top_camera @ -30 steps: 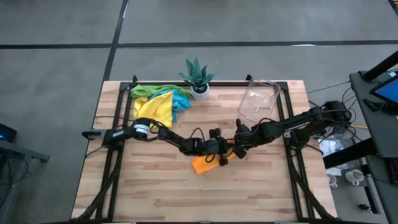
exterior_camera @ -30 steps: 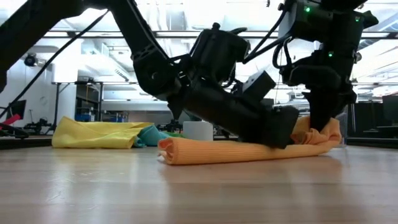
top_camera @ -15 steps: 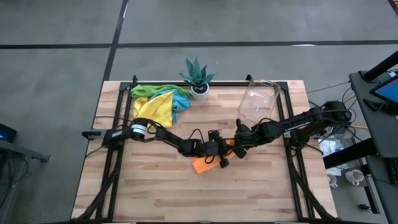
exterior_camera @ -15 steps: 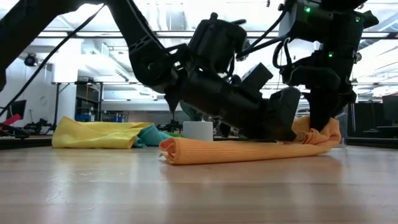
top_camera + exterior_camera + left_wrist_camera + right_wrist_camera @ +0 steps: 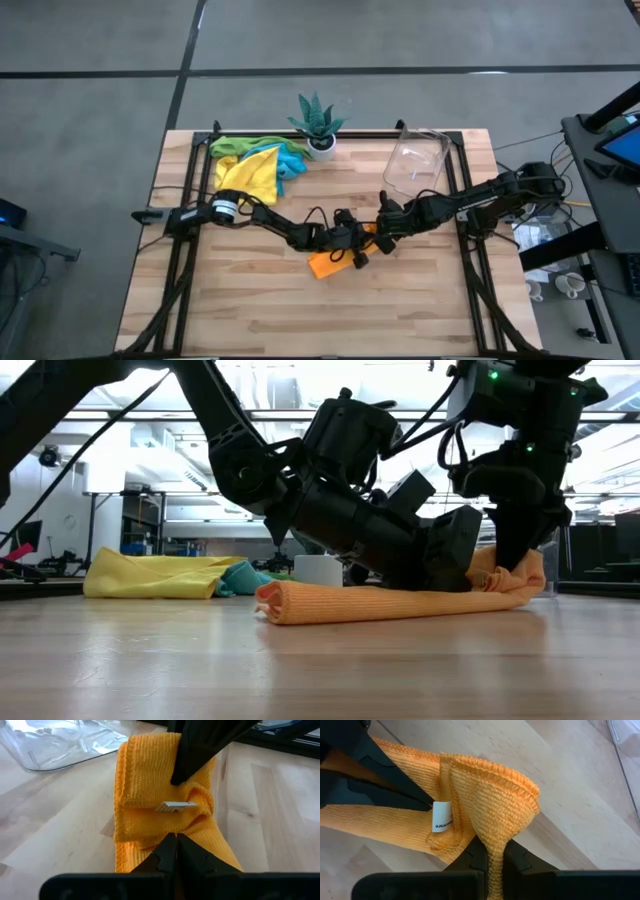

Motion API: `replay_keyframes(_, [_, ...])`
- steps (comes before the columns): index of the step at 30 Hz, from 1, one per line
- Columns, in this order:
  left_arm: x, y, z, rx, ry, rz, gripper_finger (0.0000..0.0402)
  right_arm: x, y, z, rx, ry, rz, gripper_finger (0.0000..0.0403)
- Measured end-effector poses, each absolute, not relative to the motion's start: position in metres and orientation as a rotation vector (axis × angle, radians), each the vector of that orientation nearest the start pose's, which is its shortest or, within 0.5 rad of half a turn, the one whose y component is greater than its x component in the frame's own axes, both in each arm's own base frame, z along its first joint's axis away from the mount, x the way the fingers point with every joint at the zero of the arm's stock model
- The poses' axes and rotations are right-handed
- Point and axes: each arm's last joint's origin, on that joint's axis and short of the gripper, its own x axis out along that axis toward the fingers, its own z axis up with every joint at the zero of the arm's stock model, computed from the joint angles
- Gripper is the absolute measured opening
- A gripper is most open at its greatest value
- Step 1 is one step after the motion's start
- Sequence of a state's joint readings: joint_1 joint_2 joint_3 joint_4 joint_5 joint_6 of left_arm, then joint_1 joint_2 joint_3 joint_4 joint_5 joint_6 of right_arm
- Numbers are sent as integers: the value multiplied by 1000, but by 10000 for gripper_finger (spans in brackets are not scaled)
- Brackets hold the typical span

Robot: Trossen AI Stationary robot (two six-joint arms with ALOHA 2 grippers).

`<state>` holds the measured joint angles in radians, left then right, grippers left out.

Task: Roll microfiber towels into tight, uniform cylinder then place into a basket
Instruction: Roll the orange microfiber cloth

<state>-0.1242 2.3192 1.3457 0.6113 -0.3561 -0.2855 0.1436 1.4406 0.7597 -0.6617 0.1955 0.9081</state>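
An orange microfiber towel (image 5: 322,264), loosely rolled into a long roll (image 5: 370,603), lies on the wooden table near its middle. My left gripper (image 5: 172,840) is shut, with its tips against the roll beside the white label (image 5: 175,806). My right gripper (image 5: 490,857) is shut on the roll's right end (image 5: 525,575). In the high view the left gripper (image 5: 357,256) and the right gripper (image 5: 384,236) stand close together. The clear basket (image 5: 415,165) stands at the far right. More towels, yellow, green and blue (image 5: 255,165), lie heaped at the far left. My left gripper lies low along the roll, coming from the table's left and slanting down. Its shut fingertips (image 5: 167,847) press against the roll's folds just below the label; whether any cloth sits between them, I cannot tell. The roll rests on the table. My right gripper pinches a gathered, cone-shaped fold of the towel's end (image 5: 492,837) between its two fingers, with the hemmed edge (image 5: 520,782) flaring beyond. The fingers come from above, pointing steeply down. That end is raised a little; the rest of the roll lies on the table.
A green spiky plant in a white pot (image 5: 318,125) stands at the far edge between the towel heap and the basket. Black frame rails (image 5: 185,250) run along the table's left and right sides. Bare wood lies along the near edge (image 5: 320,320).
My left gripper has rolled about its own long axis while staying in place against the roll. My right gripper has kept still with the towel's end.
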Motion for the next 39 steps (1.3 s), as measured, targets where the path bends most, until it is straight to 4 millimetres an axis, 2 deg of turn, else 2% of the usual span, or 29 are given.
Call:
replay_keyframes(26, [476,-46,98,-230,277,276,0,241,29,171,531,1155,-589,13])
replay_keyframes(34, [482,-47,78,-240,278,278,0,241,29,172,527,1160,-589,13])
replay_keyframes(39, [489,-48,77,-246,269,283,0,240,29,172,525,1164,-591,13])
